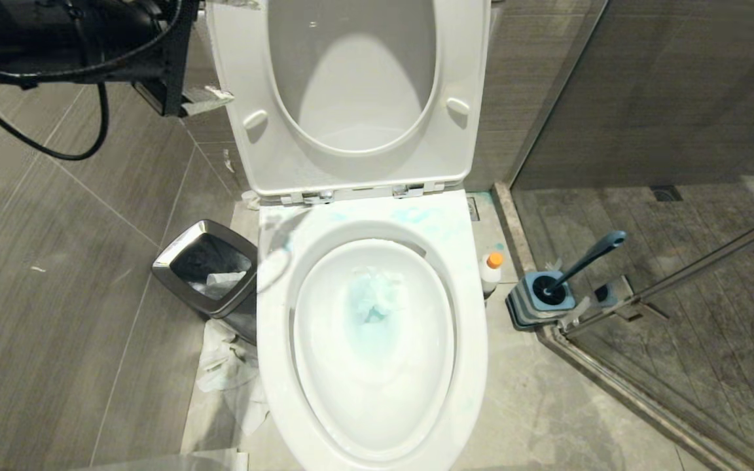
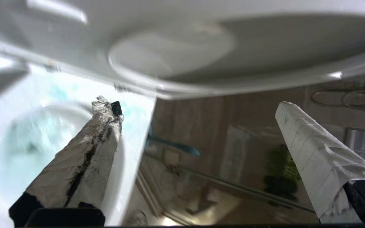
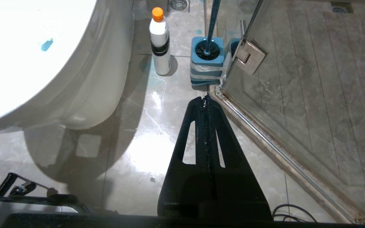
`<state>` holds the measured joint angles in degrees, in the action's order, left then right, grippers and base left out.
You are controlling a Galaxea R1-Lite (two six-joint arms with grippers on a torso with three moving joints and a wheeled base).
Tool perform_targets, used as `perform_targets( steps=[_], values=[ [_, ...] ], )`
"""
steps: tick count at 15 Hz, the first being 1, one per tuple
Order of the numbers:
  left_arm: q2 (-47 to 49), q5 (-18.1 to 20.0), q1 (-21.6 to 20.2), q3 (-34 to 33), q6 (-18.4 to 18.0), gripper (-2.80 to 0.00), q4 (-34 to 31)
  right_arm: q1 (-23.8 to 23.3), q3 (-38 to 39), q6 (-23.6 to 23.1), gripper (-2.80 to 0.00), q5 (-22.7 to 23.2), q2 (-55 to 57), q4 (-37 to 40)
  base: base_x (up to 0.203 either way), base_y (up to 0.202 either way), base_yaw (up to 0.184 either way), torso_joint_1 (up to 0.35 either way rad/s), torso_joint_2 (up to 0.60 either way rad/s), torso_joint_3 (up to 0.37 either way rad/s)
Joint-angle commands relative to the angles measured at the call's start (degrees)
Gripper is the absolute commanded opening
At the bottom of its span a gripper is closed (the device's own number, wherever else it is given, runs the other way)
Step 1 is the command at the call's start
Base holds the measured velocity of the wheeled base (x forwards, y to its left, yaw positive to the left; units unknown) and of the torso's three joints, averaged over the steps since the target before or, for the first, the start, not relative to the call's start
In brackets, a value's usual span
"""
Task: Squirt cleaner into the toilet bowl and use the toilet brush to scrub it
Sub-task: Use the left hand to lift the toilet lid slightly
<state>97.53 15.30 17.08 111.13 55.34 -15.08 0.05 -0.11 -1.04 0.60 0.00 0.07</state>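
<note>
**Left arm raised beside the open toilet, cleaner and brush untouched on the floor**

Nearest the head camera, the left arm's black body fills the upper left corner, level with the raised white seat and lid. The left gripper (image 2: 198,126) has its two paper-wrapped fingers (image 2: 312,152) spread wide, holding nothing. Below stands the large glossy white ceramic toilet bowl (image 1: 272,366), blue liquid and a wad of tissue in its water, faint blue smears on the rim.

The cleaner, a small white plastic bottle with an orange cap (image 1: 491,273), stands on the floor just beside the bowl's right side. Near it, the toilet brush with its slim slate-blue handle (image 1: 590,256) leans in a square grey-blue holder (image 1: 534,307) by the shower door. The right gripper (image 3: 206,98) hangs low, pressed shut and empty.

Judging from this, the bottle comes next: approach with fingers apart, grip the body below the cap, keep clear of the brush handle.

Only the head view shows the steel-rimmed waste bin (image 1: 174,261); only the right wrist view shows the bottle's black band in full.
</note>
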Motion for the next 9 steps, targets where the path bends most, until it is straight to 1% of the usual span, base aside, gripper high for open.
perform_targets(
  steps=[1,3,4,5,6,7,8,9],
  values=[
    [-5.37,0.56,-0.22,-0.24,5.32,0.0,-5.63,0.04,0.02,-0.02,-2.8,0.02,0.09,0.01,0.0,0.0,0.0,0.0,0.0,0.0],
    [-8.13,0.6,-0.42,-1.48,8.39,0.0,-8.49,0.05,0.02,-0.02,-2.8,0.02,0.09,0.01,0.0,0.0,0.0,0.0,0.0,0.0],
    [-9.33,0.52,-0.6,-2.07,9.17,0.0,-10.76,0.04,0.02,-0.02,-2.8,0.02,0.09,0.01,0.0,0.0,0.0,0.0,0.0,0.0],
    [-10.13,0.41,-1.29,-3.11,8.4,0.0,-14.41,0.12,0.02,-0.02,-2.8,0.02,0.09,0.01,0.0,0.0,0.0,0.0,0.0,0.0],
    [-10.59,0.39,-2.74,-3.98,4.76,0.0,-18.18,0.04,0.02,-0.02,-2.8,0.02,0.09,0.01,0.0,0.0,0.0,0.0,0.0,0.0],
    [-10.76,0.14,-3.91,-5.79,-0.88,0.0,-20.99,0.12,0.02,-0.02,-2.8,0.02,0.09,0.01,0.0,0.0,0.0,0.0,0.0,0.0],
    [-11.09,-0.02,-5.44,-8.22,-7.44,0.0,-22.13,0.04,0.02,-0.02,-2.8,0.02,0.09,0.01,0.0,0.0,0.0,0.0,0.0,0.0],
    [-11.89,-0.1,-6.76,-11.27,-15.63,0.0,-22.35,0.11,0.02,-0.02,-2.8,0.02,0.09,0.01,0.0,0.0,0.0,0.0,0.0,0.0]
  ],
)
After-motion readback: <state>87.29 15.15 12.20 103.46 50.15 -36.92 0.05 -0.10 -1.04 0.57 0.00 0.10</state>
